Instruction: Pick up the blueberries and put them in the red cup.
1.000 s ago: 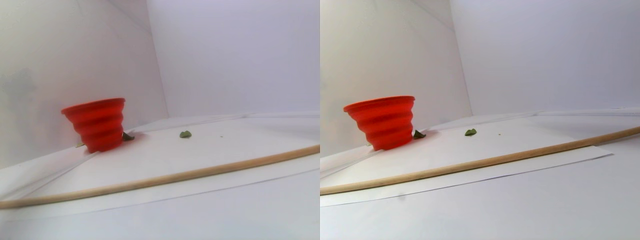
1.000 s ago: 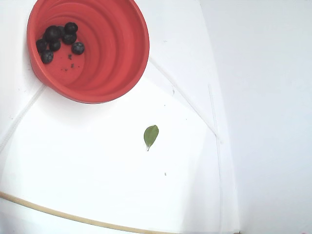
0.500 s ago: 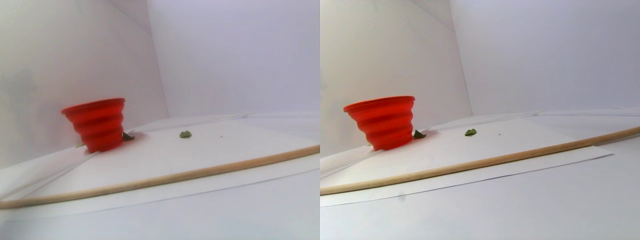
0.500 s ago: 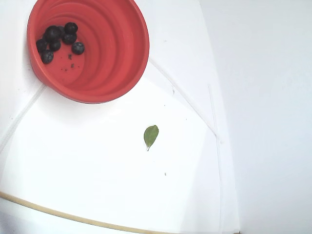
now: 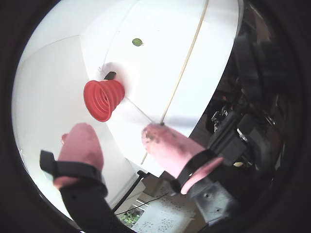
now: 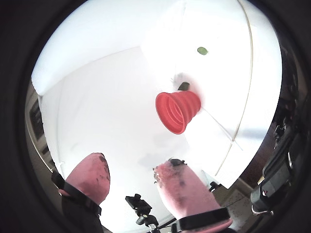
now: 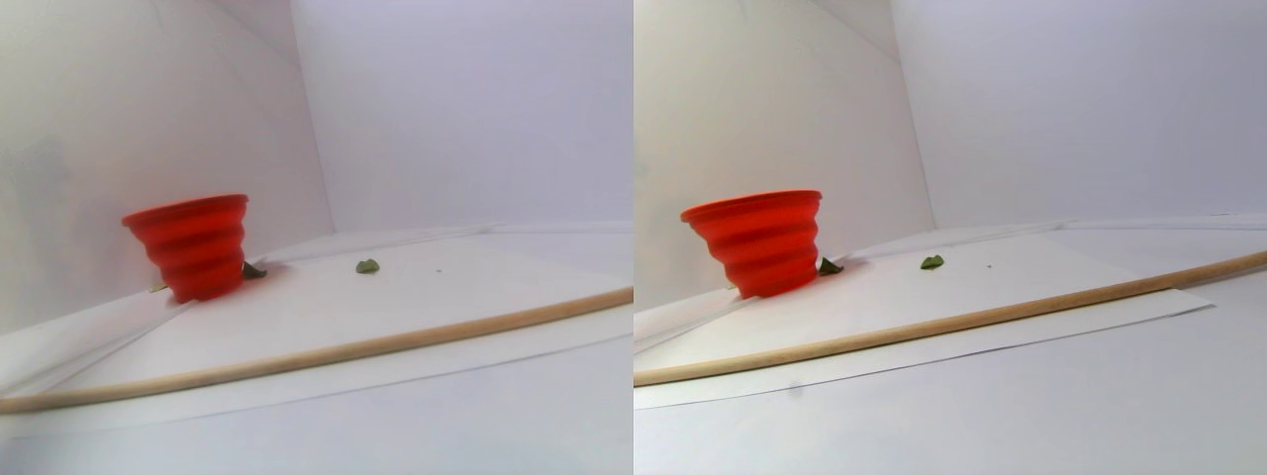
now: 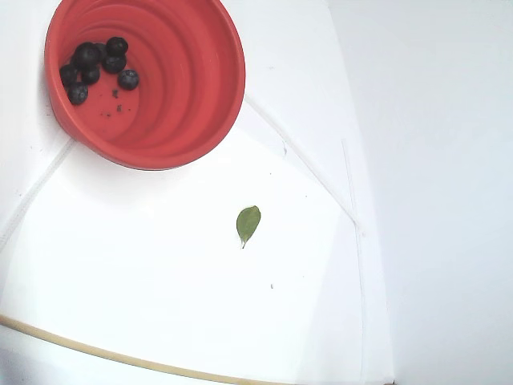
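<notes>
In both wrist views the gripper [image 5: 119, 133] with its two pink rubber-covered fingers [image 5: 170, 145] hangs high over the scene, jaws spread wide apart and nothing between them; dark smudges mark the fingertips [image 6: 177, 177]. It is released and well clear of everything on the white worktop [image 8: 160, 289].

Nearest in the stereo pair view lies a long, thin, pale wooden dowel [image 7: 327, 353], stretched across a white paper sheet [image 7: 416, 287] close to that sheet's near edge. In the fixed view the same dowel [image 8: 96, 350] shows only as a slim line along the bottom edge of the picture.

Further in, toward the middle of the sheet, a small green leaf [image 8: 248, 224] lies flat and alone, well apart from the dowel. It also shows in a wrist view [image 5: 137, 42] and in the stereo pair view [image 7: 367, 265].

Farthest back, at the far left corner of the sheet and close to the white wall [image 7: 129, 109], stands the red, ribbed, collapsible silicone cup [image 8: 192, 104], upright with its mouth open upward. A second, darker green leaf [image 7: 253, 269] lies touching its base on the right in the stereo pair view.

The dark round blueberries [image 8: 98, 66] are inside the cup, bunched on its floor against the upper left wall in the fixed view, with a few dark crumbs beside them.
</notes>
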